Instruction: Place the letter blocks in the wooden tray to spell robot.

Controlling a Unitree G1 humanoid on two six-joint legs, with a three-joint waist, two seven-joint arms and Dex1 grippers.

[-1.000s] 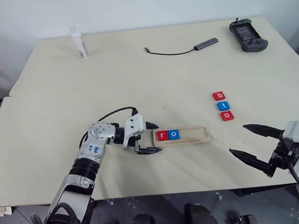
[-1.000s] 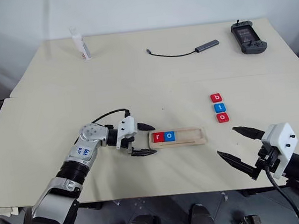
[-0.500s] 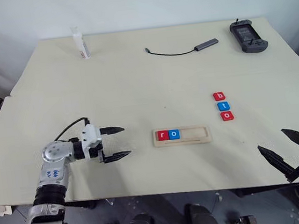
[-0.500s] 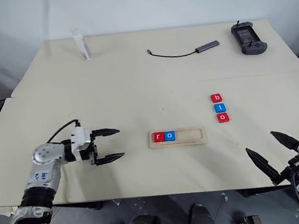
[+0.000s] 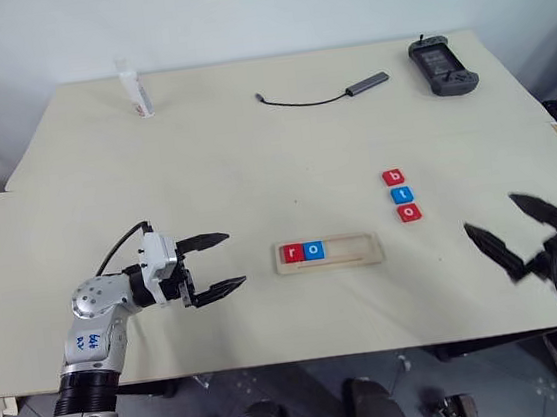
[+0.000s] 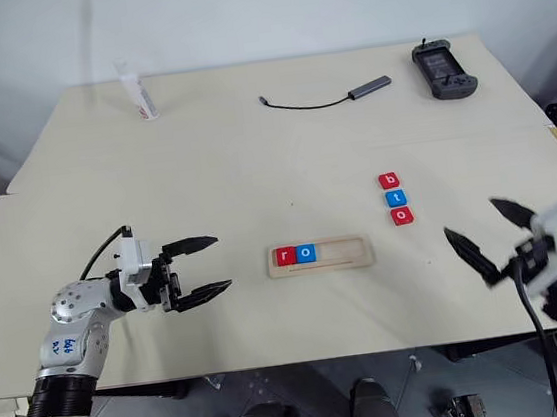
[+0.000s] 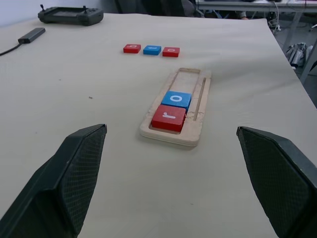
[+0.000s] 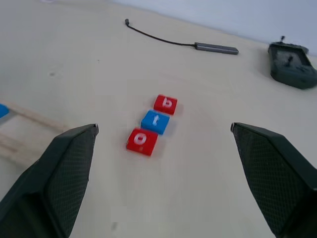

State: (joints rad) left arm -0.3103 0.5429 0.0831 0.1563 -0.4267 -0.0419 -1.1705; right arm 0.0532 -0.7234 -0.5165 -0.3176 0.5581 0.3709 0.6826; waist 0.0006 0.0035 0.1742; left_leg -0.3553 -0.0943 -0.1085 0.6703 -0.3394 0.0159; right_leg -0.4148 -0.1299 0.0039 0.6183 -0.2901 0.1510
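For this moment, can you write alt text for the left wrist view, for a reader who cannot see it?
A wooden tray lies on a beige table, holding a red r block and a blue o block side by side at its near end. The left end effector is open, its black fingers framing the tray. Three more blocks sit in a row farther off.

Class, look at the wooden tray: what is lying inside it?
Inside the wooden tray, a red r block and blue o block sit at one end; the rest is bare. Nothing covers it.

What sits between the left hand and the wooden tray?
Nothing; the left eye view shows bare table between the left hand and the wooden tray.
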